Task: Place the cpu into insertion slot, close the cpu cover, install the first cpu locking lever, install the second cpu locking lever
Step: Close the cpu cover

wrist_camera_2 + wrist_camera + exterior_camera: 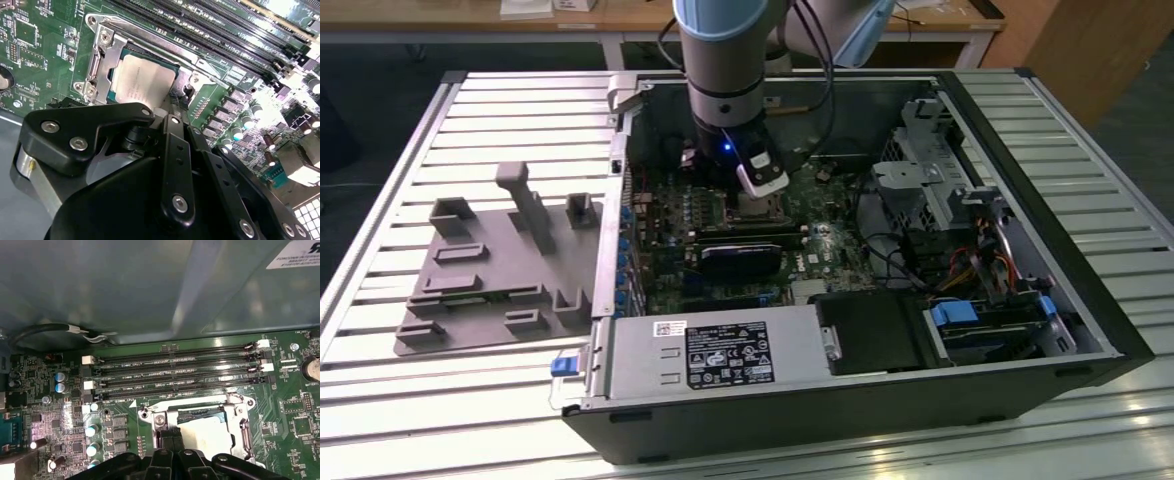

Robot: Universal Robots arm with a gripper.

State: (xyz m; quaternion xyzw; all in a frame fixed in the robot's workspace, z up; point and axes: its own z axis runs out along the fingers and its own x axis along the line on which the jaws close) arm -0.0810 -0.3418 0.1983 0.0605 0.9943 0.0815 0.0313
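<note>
Jaws, pinched narrow, stand over one edge of the cpu point(142, 82), memory slots point(175, 372) nearby.

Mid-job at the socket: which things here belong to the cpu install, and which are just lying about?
Job in hand:
cpu
insertion slot
cpu cover
gripper, right at the slot

Lying about:
memory slots
black card
power supply
grey fixture
</note>
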